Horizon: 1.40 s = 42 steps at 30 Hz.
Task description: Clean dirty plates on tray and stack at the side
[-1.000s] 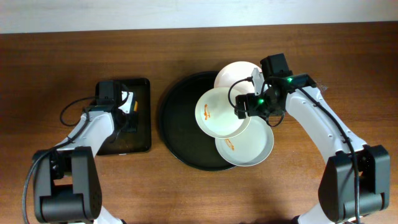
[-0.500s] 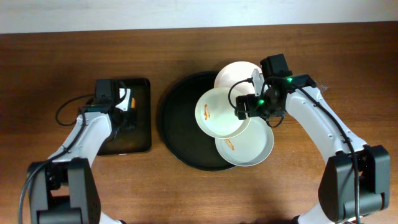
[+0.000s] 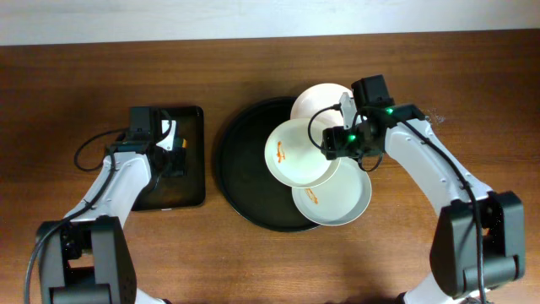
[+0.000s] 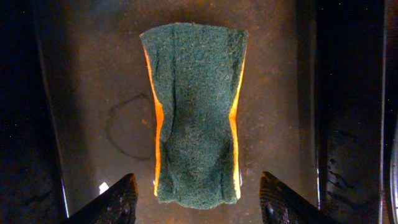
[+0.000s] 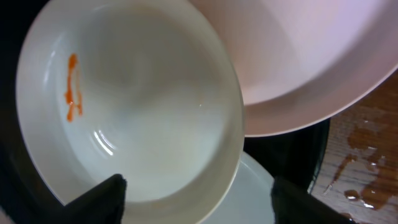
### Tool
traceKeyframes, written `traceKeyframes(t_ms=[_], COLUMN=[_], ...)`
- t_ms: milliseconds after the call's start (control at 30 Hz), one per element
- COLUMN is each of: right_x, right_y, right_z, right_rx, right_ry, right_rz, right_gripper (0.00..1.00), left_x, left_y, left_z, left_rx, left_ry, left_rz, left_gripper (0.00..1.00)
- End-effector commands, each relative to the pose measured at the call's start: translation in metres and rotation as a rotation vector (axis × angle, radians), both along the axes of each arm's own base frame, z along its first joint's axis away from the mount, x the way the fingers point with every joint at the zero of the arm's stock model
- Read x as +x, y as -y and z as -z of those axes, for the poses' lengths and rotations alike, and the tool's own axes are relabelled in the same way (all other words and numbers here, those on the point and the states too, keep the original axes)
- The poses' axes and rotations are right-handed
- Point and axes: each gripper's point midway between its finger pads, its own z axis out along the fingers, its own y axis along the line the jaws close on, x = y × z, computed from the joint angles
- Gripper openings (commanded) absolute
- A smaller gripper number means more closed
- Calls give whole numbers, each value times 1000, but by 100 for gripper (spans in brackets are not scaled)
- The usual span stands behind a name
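Observation:
Three dirty plates overlap on the right side of the round black tray: a far one, a middle one with an orange smear, and a near one with an orange smear. My right gripper is open over the middle plate's right rim. In the right wrist view the gripper has one finger on each side of the rim of that smeared plate. My left gripper is open over a green and orange sponge, and holds nothing.
The sponge lies in a small rectangular black tray at the left, left of the round tray. The far plate overhangs the round tray's rim. Wet orange streaks mark the wooden table beside the tray at the right.
My right gripper has stayed nearly in place over the middle plate. My left arm has shifted a little over the rectangular tray. The plates have not moved.

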Motion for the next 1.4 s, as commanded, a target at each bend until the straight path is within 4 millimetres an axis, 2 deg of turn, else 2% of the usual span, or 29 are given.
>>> traceKeyframes(t_ms=[0,100,200,267,333,400,533,667,800,967,1000,1067,1100,1167,1200,1233,1300,1333,1367], right_x=[-1,-2,1,1,1,0,1,0,-2,1,3,16,24,28,27,24,13,4,1], right_y=[-2,-2,6,9,9,4,3,6,6,6,5,2,0,0,9,21,45,64,71], right_z=[18,35,38,43,44,44,46,47,50,49,47,23,3,-24,-35,-37,-34,-34,-35], right_rx=[-5,-10,-50,-68,-64,-65,-135,-160,-161,-158,-154,-136,-124,-121,-163,-220,-350,-441,-477], right_ry=[-24,-51,-47,-56,-62,-59,-40,-37,-41,-30,-19,38,77,121,139,139,108,85,76], right_rz=[2,4,46,55,72,63,84,95,95,96,97,100,102,110,128,148,185,246,269], right_gripper=[69,63,55,53,42,36,35,25,24,4,4,4,4,4,4,4,4,4,4], left_x=[9,9,9,9,9,10,10,10,10,10,10,13,15,15,15,15,15,14,14], left_y=[1,1,1,1,1,1,1,1,1,1,1,1,1,1,1,2,7,10,10], left_z=[-14,-14,-14,-14,-14,-15,-15,-15,-15,-15,-15,-16,-18,-19,-20,-20,-20,-20,-20], left_rx=[-11,-11,-11,-11,-11,-11,-11,-11,-11,-10,-10,-10,-10,-17,-25,-32,-59,-74,-74], left_ry=[44,44,45,44,45,49,48,48,48,48,51,65,70,71,70,71,70,66,65], left_rz=[-7,-7,-7,-7,-7,-7,-7,-7,-7,-7,-7,-7,-8,-23,-44,-44,-33,-27,-27], left_gripper=[61,61,61,61,61,61,61,61,61,61,61,61,61,61,61,61,61,61,61])
